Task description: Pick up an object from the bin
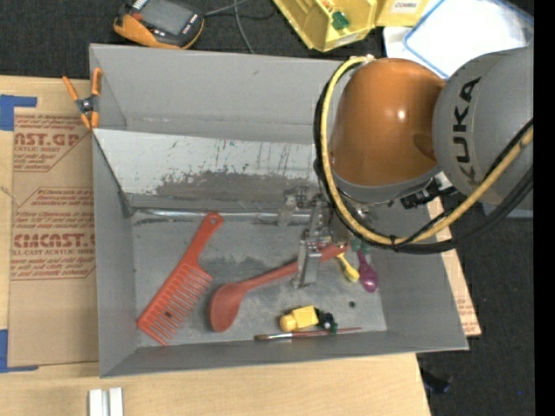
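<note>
Away from my work, a long-handled orange-red plastic comb (pixel 173 277) lies slantwise on the floor of the grey metal bin (pixel 217 85), its teeth toward the near corner on the view's left and its handle tip up by the back wall. Near the front wall I see a small yellow toy block with a dark end (pixel 301 319), and just in front of it a thin dark stick (pixel 303 334) lying along that wall. Further right, a little purple plastic piece (pixel 369 277) sits beside a short yellow one (pixel 349 270). Beyond the back rim lie an orange-and-black handheld device (pixel 160 22) with its cable, a yellow plastic box (pixel 334 3) and a white, blue-edged lid (pixel 464 29).
</note>
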Robot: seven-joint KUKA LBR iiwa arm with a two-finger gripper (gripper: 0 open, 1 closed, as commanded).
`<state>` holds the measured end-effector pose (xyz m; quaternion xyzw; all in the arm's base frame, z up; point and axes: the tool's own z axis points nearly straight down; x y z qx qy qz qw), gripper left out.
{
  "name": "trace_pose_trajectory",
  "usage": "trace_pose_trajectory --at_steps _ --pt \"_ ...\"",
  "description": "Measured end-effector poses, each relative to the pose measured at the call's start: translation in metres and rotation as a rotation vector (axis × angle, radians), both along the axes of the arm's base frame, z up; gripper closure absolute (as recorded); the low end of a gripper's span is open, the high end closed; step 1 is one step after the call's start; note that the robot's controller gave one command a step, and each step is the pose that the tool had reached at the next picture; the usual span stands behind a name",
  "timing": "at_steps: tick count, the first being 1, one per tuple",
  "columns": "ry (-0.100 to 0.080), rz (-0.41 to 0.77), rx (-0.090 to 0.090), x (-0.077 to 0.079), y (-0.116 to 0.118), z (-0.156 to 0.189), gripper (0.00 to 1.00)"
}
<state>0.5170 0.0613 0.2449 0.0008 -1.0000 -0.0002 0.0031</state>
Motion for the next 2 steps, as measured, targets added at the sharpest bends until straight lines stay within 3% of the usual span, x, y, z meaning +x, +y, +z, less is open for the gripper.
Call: trace_pose_trajectory --at_steps 1,2 --pt "-0.009 -0.001 0.001 0.001 0.0 0.005 0.0" --pt "-0.011 0.123 0.002 0.004 0.082 -0.145 0.0"
